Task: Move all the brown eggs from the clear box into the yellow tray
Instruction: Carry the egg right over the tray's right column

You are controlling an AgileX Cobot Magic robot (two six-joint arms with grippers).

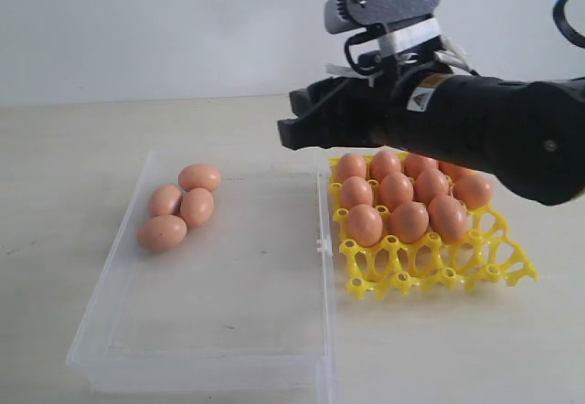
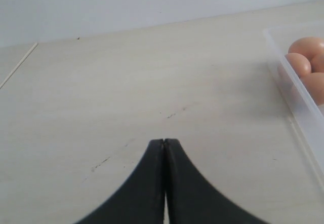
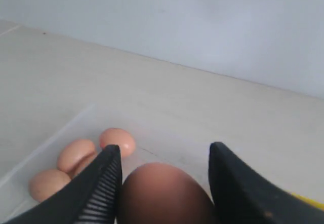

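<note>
Right arm (image 1: 494, 130) horizontal over yellow tray (image 1: 430, 271), pincer (image 3: 166, 155) gripping brown egg (image 3: 164, 193).

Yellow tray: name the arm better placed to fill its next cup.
Right. The right fingers hold a brown egg between them, close by the yellow tray. The left fingers are shut and empty over the table, outside the clear box.

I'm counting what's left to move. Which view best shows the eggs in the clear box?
The exterior view: all four eggs lie unobstructed in the clear box. The left wrist view cuts them at its edge; the right wrist view partly hides them behind a claw finger.
</note>
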